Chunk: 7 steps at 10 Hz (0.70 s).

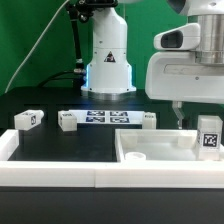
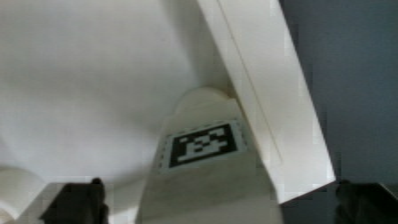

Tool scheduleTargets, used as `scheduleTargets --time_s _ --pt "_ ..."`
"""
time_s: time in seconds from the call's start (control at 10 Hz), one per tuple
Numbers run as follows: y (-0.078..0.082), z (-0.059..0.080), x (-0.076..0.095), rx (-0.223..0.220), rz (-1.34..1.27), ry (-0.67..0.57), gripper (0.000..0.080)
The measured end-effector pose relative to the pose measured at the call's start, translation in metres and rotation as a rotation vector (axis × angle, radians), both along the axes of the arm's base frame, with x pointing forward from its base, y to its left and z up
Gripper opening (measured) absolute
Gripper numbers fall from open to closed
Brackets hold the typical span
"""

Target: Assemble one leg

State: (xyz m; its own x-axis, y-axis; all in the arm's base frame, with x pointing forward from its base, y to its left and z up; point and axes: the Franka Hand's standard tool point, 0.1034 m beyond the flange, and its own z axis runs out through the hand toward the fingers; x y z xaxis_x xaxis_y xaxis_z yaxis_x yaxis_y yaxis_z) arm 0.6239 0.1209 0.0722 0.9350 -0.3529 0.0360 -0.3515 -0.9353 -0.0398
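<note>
A white leg with a black-and-white tag stands upright at a corner of the large white tabletop, at the exterior view's right. My gripper hangs over it. One finger shows apart from the leg's side. In the wrist view the leg runs between the two dark fingertips, with a gap on each side. The gripper is open and straddles the leg. The leg's lower end is hidden.
Three more legs lie on the black table: two at the exterior view's left and one behind the tabletop. The marker board lies between them. The robot base stands behind. A white ledge runs along the front.
</note>
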Motion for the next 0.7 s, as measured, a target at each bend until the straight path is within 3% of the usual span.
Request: scheduleTargets --time_s 0.3,0.4,0.6,0.7 --pt "-0.0064 0.0000 0.0010 -0.030 0.248 -0.004 0.0649" --pt "-0.0061 0.0000 0.0010 -0.027 0.211 -0.004 0.0649" --pt "-0.0066 0.0000 0.0011 -0.026 0.197 -0.004 0.0379" --pt "-0.0066 0.0000 0.0011 -0.026 0.193 -0.004 0.0379"
